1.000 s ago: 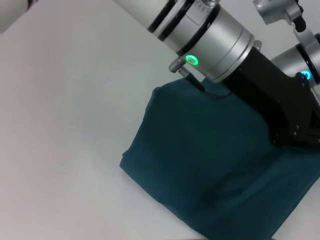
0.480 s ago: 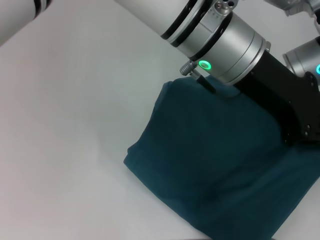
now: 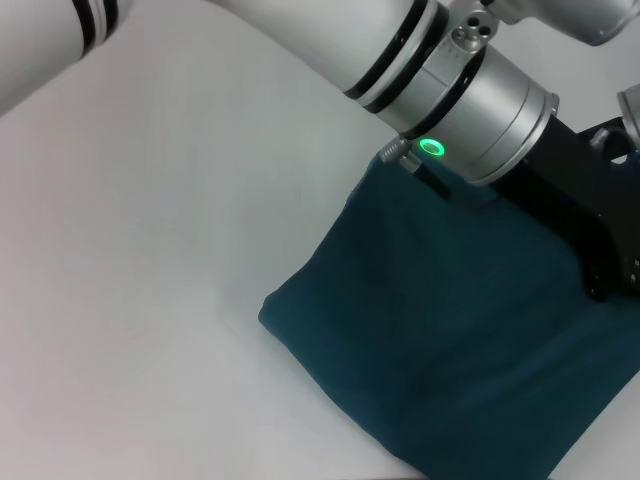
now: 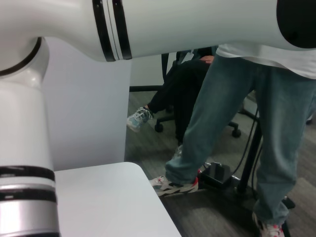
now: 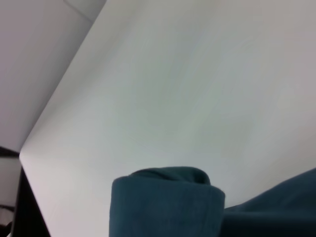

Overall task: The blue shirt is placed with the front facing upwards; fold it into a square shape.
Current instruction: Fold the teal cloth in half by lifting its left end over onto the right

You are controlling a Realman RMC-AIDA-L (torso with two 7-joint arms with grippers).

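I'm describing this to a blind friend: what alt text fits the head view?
A folded blue shirt lies on a white table, its plain fabric showing no lettering. A large silver and black robot arm with a green light reaches across its top edge.

Matt soft cloth blue shirt (image 3: 450,330) on smooth matt white table (image 3: 150,250)

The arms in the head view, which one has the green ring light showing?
The left arm, reaching across over the blue shirt, shows a green ring. The right arm, at the frame's right edge, shows no light.
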